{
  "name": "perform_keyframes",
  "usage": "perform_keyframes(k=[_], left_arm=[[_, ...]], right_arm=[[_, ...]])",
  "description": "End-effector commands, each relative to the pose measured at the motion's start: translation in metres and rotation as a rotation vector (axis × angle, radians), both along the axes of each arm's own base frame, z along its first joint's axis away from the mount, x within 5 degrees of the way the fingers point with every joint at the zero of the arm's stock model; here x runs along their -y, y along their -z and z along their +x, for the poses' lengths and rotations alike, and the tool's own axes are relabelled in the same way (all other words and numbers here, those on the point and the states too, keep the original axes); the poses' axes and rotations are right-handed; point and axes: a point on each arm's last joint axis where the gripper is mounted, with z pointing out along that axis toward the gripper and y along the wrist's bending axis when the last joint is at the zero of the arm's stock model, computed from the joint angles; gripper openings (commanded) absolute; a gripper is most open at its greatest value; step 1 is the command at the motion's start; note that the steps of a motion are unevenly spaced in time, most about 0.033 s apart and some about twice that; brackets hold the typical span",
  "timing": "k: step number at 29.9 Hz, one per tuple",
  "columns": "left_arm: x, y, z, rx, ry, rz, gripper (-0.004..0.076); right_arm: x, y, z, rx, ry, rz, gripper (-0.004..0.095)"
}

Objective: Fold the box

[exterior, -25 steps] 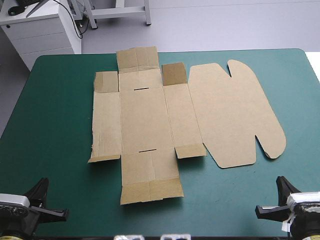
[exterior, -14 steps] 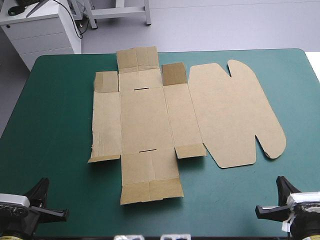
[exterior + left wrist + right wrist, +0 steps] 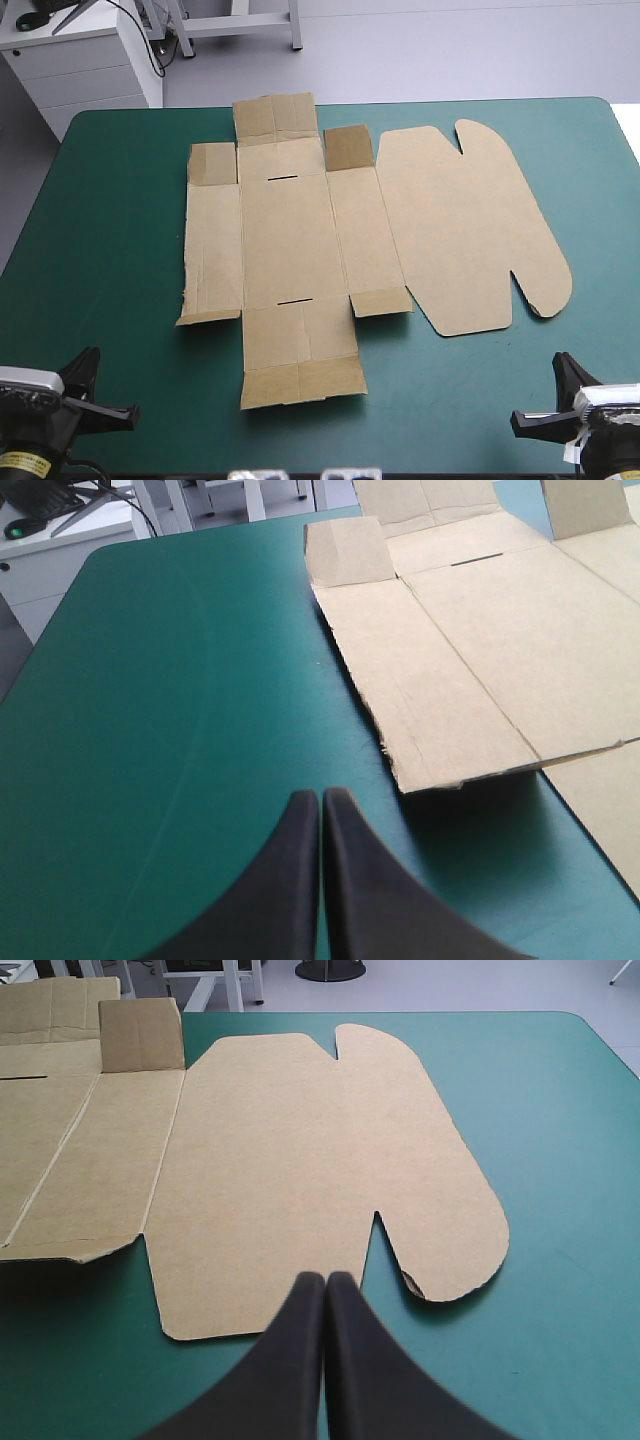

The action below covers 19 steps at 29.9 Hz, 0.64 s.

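The brown box [image 3: 340, 240] lies as a flat cut sheet in the middle of the teal-green table, its rounded lid panel [image 3: 470, 230] spread to the right. A few small corner flaps stand slightly raised. My left gripper [image 3: 110, 415] rests at the near left corner, shut and holding nothing; in the left wrist view its fingers [image 3: 321, 805] meet in a point short of the box's left panel [image 3: 430, 690]. My right gripper [image 3: 535, 420] sits at the near right corner, also shut [image 3: 326, 1285], its tip just before the lid's near edge [image 3: 300, 1160].
A white cabinet [image 3: 80, 60] stands beyond the far left corner of the table. Bare teal-green cover [image 3: 110, 230] stretches left of the box and along the near edge [image 3: 440, 410].
The left arm has shifted slightly at the near left corner. The box and right arm are unchanged.
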Motion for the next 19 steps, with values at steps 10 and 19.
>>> perform_keyframes(k=[10, 19], left_arm=[[0.013, -0.043, 0.084, -0.188, 0.009, 0.027, -0.0007], [0.026, -0.038, 0.148, -0.394, 0.036, 0.017, 0.0019]], right_arm=[[0.0, -0.015, -0.006, 0.12, 0.016, -0.005, -0.0019], [0.0, -0.015, -0.006, 0.12, 0.016, -0.005, -0.0019]])
